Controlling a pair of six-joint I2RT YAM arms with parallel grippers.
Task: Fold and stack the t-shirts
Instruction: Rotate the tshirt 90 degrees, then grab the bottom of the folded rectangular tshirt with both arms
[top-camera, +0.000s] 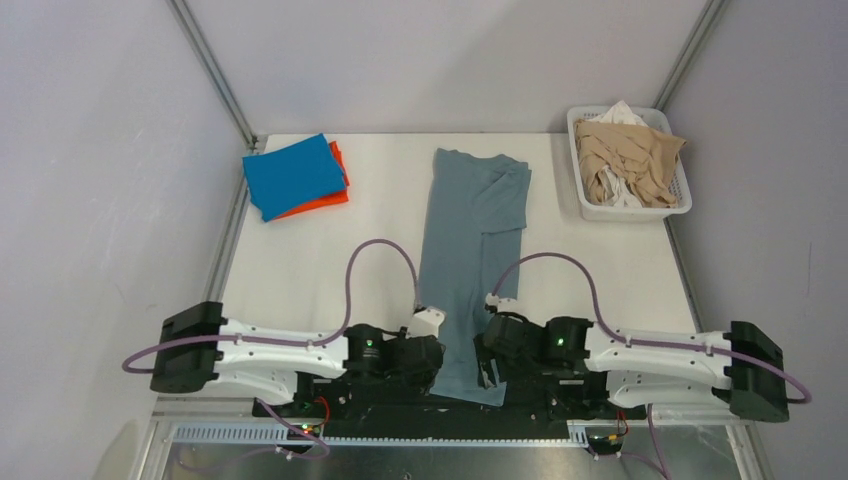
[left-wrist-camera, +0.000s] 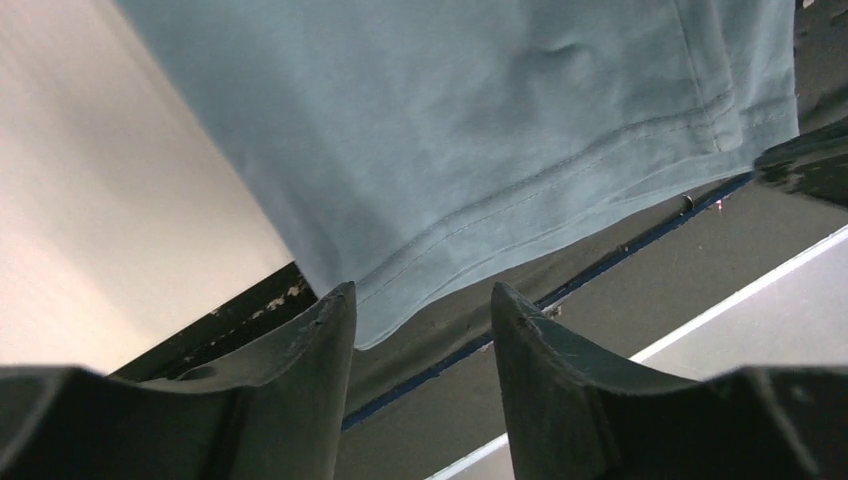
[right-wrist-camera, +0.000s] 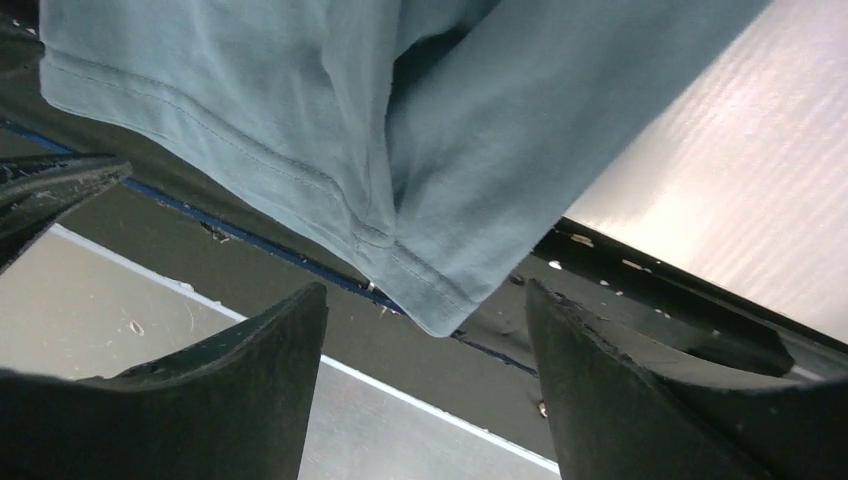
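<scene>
A large grey-blue t-shirt (top-camera: 470, 230) lies as a long narrow strip down the middle of the table, its hem hanging over the near edge. My left gripper (top-camera: 432, 365) is at the hem's left corner and my right gripper (top-camera: 490, 365) at its right corner. In the left wrist view the jaws of the left gripper (left-wrist-camera: 422, 292) stand apart with the hem corner (left-wrist-camera: 372, 325) between the fingertips, not pinched. The right gripper (right-wrist-camera: 427, 290) is also open, with the other hem corner (right-wrist-camera: 435, 318) in its gap. A folded bright blue t-shirt (top-camera: 292, 172) rests on a folded orange one (top-camera: 335, 198) at the far left.
A white slatted basket (top-camera: 578, 160) holding beige and white garments (top-camera: 630, 160) stands at the far right corner. The white table (top-camera: 330, 260) ends in a black strip (left-wrist-camera: 250, 305) at the near edge. Grey walls enclose both sides and the back.
</scene>
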